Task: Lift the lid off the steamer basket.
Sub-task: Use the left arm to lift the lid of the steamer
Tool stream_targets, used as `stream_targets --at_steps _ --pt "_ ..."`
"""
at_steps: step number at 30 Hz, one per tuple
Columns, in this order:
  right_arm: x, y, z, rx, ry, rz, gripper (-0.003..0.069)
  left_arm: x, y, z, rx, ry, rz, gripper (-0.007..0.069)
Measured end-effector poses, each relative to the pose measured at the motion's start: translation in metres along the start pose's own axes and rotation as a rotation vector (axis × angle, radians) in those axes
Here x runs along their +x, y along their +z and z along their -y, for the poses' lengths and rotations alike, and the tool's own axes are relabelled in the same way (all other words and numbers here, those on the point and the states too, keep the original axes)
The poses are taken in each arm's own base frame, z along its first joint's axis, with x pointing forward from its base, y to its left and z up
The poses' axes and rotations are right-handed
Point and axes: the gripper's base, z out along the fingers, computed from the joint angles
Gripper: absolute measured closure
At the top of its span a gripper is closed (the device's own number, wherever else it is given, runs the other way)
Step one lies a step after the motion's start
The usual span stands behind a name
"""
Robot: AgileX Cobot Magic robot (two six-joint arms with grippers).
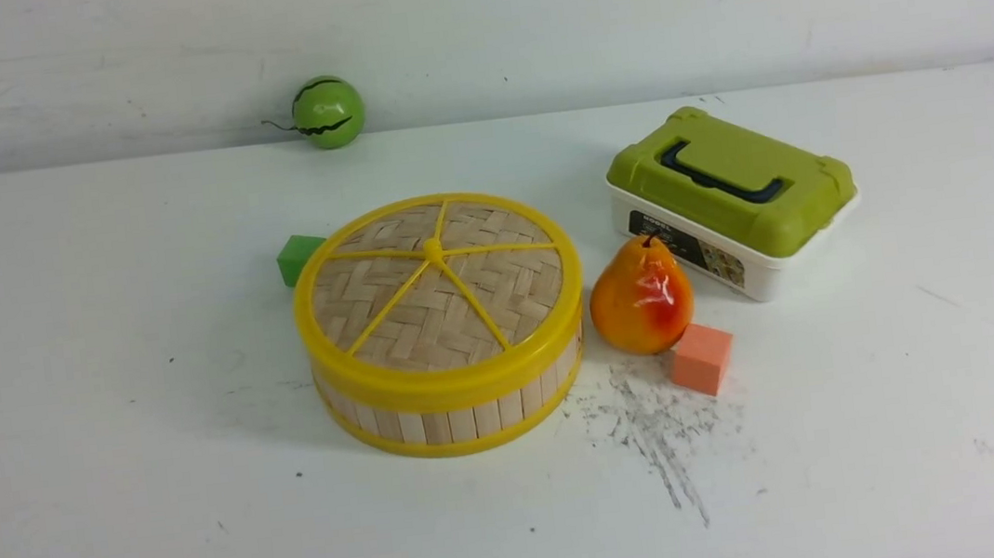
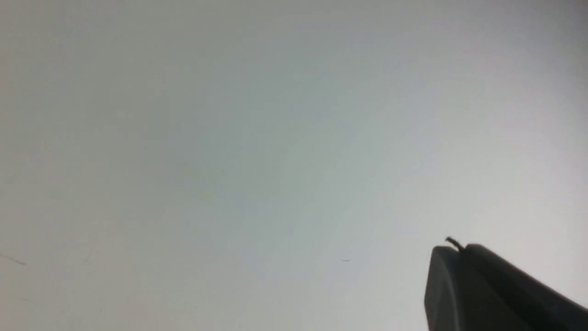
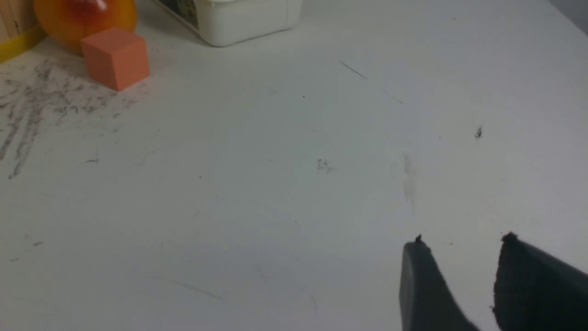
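1 white table carries the basket at its middle with the lid seated on top, the box to its right, the pear between them, a cube just beside it, while the left gripper is pressed together and the right gripper spread.

Left claw pinched tight, its two dark fingers pressed flat together, a small frayed bit poking up at the seam, right claw spread, its dark fingers standing apart, tips roughly level, only the tips in shot
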Motion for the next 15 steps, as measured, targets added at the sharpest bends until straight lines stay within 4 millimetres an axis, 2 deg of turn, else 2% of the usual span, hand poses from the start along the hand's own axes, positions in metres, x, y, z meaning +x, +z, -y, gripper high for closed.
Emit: stream_targets --at_steps 3,4,5,6,8,10,12,15 --pt "0.0 0.0 0.0 0.0 0.0 0.0 0.0419 -0.026 0.025 0.016 -0.033 0.033 -0.102 0.0637" --pt "0.0 0.0 0.0 0.0 0.0 0.0 0.0419 -0.024 0.026 0.015 -0.043 0.033 -0.122 0.0637" --pt "0.0 0.0 0.0 0.0 0.0 0.0 0.0419 -0.032 0.043 0.019 -0.079 0.041 -0.195 0.0637" --pt "0.0 0.0 0.0 0.0 0.0 0.0 0.0419 -0.035 0.052 0.021 -0.106 0.043 -0.248 0.0637" --pt "0.0 0.0 0.0 0.0 0.0 0.0 0.0419 -0.032 0.073 0.02 -0.162 0.044 -0.357 0.0637" --pt "0.0 0.0 0.0 0.0 0.0 0.0 0.0419 -0.02 0.094 0.013 -0.227 0.045 -0.484 0.0637" --pt "0.0 0.0 0.0 0.0 0.0 0.0 0.0419 0.003 0.113 0.002 -0.298 0.035 -0.619 0.0637" --pt "0.0 0.0 0.0 0.0 0.0 0.0 0.0419 0.039 0.128 -0.014 -0.388 -0.043 -0.774 0.0637"
